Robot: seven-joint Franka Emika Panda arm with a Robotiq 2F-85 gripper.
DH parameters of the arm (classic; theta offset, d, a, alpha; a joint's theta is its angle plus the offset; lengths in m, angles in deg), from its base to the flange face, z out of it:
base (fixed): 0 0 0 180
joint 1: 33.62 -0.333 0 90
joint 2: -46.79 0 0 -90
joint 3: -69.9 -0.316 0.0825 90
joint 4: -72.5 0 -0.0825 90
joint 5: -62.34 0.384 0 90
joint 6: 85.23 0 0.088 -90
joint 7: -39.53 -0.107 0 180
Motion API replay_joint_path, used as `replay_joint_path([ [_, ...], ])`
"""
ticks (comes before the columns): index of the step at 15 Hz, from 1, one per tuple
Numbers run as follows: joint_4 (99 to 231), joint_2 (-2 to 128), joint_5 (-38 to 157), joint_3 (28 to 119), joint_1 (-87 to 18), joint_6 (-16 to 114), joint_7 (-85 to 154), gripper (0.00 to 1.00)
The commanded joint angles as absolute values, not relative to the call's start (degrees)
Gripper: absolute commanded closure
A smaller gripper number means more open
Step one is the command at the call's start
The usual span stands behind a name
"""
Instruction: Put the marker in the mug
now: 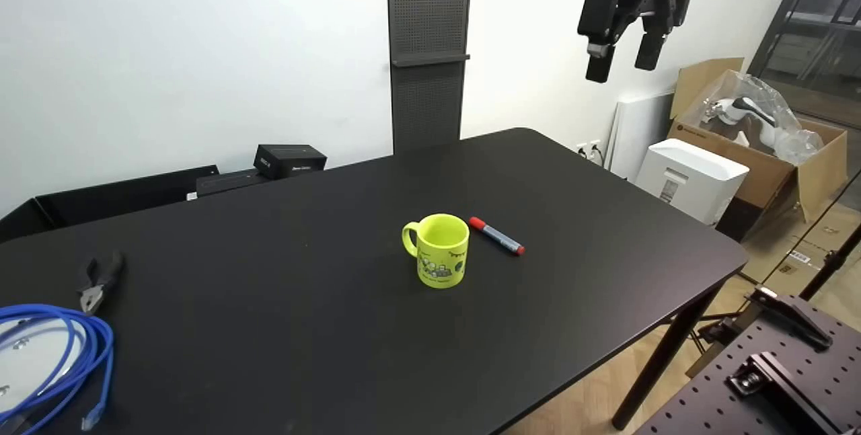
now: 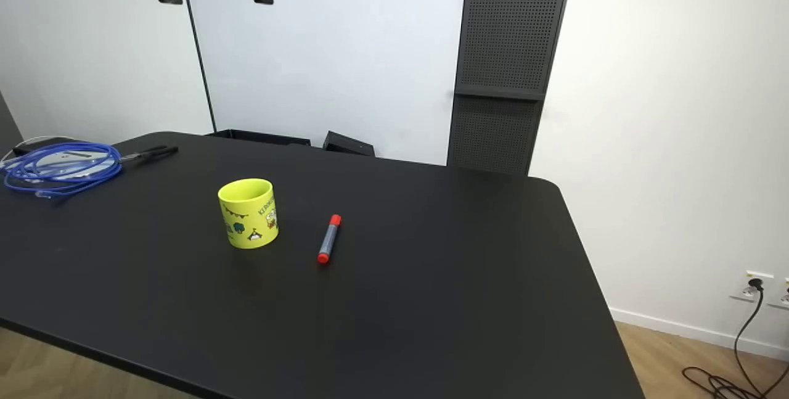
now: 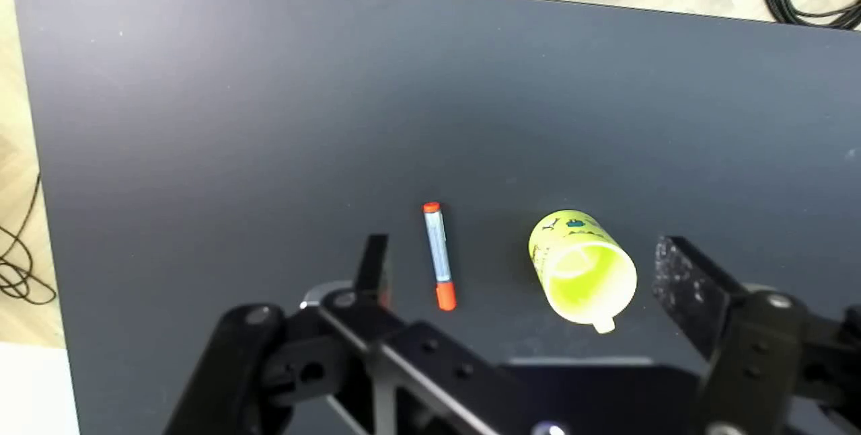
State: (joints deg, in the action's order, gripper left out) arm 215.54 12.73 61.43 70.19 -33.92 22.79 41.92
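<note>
1. White wall point(image 1: 202, 52), dark perforated panel point(image 1: 429, 11) standing against it; black table point(image 1: 323, 327), round-cornered, in front.
2. Mug point(image 2: 249, 220): yellow-green, upright on the table. Lettering on its side begins KERO; the rest I can't make out. Small drawings too: bunting, a tree, a tent. A line of finer print beneath the drawings in an exterior view, illegible. Its handle point(image 1: 405, 236) shows clearly in an exterior view, only as a stub in the wrist view.
3. Marker point(image 2: 329, 240): lying on the table near the mug, apart from it. Red at both ends, grey-blue barrel; markings on the barrel too fine to read.
4. Gripper point(image 1: 623, 70): high above the table, fingers spread wide. Upper part cut off in both exterior views.
5. Black box point(image 1: 289, 161) by the wall: pale lettering, unreadable from here. White container point(image 1: 699, 176) carries a grey label, same trouble. Cardboard box point(image 1: 767, 183) behind it: contents blurred by clear plastic.
6. Blue cable point(image 1: 107, 347), coiled over a pale disc point(image 1: 30, 368), runs off the left edge. Pliers point(image 1: 94, 290) alongside; dark handles nearly lost against the tabletop.
</note>
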Motion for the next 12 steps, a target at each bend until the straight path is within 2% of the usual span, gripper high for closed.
replay_joint_path([
  [1,215.43,12.75,61.4,70.23,-33.98,22.65,41.88,0.0],
  [6,214.85,13.8,61.52,70.21,-33.86,22.75,41.46,0.0],
  [12,211.08,23.12,55.43,70.16,-31.67,36.48,41.48,0.0],
])
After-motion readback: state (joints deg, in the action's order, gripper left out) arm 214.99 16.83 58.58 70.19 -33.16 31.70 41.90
